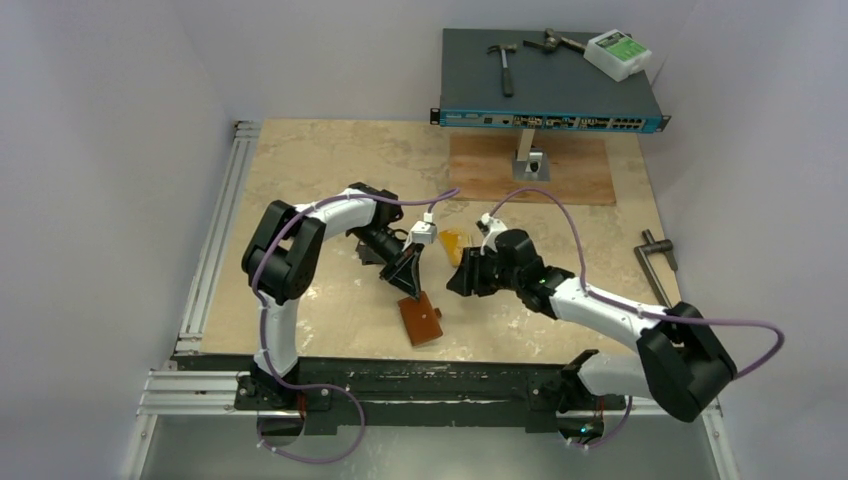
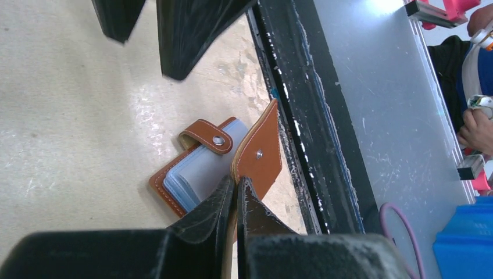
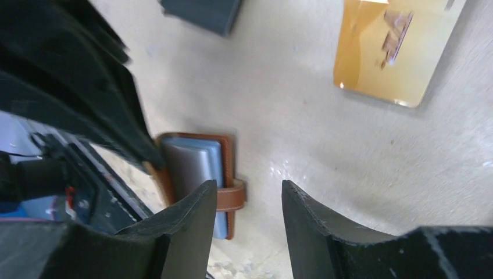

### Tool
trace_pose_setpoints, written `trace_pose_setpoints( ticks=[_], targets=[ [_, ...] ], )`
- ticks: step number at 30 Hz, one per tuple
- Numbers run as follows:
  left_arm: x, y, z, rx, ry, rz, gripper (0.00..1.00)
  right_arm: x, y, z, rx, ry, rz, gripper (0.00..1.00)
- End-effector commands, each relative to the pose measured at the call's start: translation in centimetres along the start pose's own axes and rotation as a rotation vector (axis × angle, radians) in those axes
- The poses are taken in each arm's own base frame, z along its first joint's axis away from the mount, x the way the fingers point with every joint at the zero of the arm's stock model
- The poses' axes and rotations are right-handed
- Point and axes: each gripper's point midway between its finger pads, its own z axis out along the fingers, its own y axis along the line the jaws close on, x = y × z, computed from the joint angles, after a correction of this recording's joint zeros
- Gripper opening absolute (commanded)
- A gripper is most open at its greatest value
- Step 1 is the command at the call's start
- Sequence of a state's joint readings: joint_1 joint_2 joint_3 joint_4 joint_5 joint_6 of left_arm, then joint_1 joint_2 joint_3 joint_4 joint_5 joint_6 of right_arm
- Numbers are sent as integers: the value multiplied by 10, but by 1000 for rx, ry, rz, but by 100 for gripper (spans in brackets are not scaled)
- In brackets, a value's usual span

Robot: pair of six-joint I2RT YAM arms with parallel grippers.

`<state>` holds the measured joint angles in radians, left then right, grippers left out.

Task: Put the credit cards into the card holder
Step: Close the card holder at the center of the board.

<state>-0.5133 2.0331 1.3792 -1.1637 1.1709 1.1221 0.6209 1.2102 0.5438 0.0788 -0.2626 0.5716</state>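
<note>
Pinching the raised brown cover of the card holder (image 2: 257, 158), the left gripper (image 2: 235, 195) has its jaws shut flat on the leather, so the wallet stands open at the near edge of the table (image 1: 300, 180), just beside the black rail (image 2: 308, 116). The right gripper (image 3: 249, 195) hangs over the holder's tab side with its jaws partway apart and nothing between them. The holder looks light and floppy: soft leather with thin, pale blue plastic sleeves (image 2: 197, 177), so it would likely slide or fold shut unless 1 claw pins the cover as now. The snap tab (image 2: 204, 135) curls over the sleeves and could block a card going in. 1 gold card (image 3: 389, 52) lies flat on the tabletop beyond the right gripper, well apart from the holder. It should be stiff, thin, light and slick, with little for a finger to get under, so a grip across its long edges, or tipping 1 edge up first, seems the safer hold. A dark flat thing (image 3: 200, 11) at the top of the right wrist view may be another card, but that cannot be told. The network switch (image 1: 550, 95) and the hammer (image 1: 502, 65) on it stand at the far side, out of the way.
</note>
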Motion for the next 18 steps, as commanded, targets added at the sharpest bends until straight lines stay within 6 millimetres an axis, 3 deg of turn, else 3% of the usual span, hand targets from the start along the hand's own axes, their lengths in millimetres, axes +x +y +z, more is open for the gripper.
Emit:
trace_pose_setpoints(
  ticks=[1,6,10,18],
  targets=[
    [-21,-9,0,45,-84,109,0,30,-2,13,48,86,-69,47],
    [-22,-9,-1,43,-89,114,0,46,11,23,88,119,-125,51],
    [-22,-6,-2,35,-92,107,0,52,19,24,78,88,-140,62],
    [-23,2,-2,-7,-84,88,0,69,35,40,115,79,-234,64]
  ],
)
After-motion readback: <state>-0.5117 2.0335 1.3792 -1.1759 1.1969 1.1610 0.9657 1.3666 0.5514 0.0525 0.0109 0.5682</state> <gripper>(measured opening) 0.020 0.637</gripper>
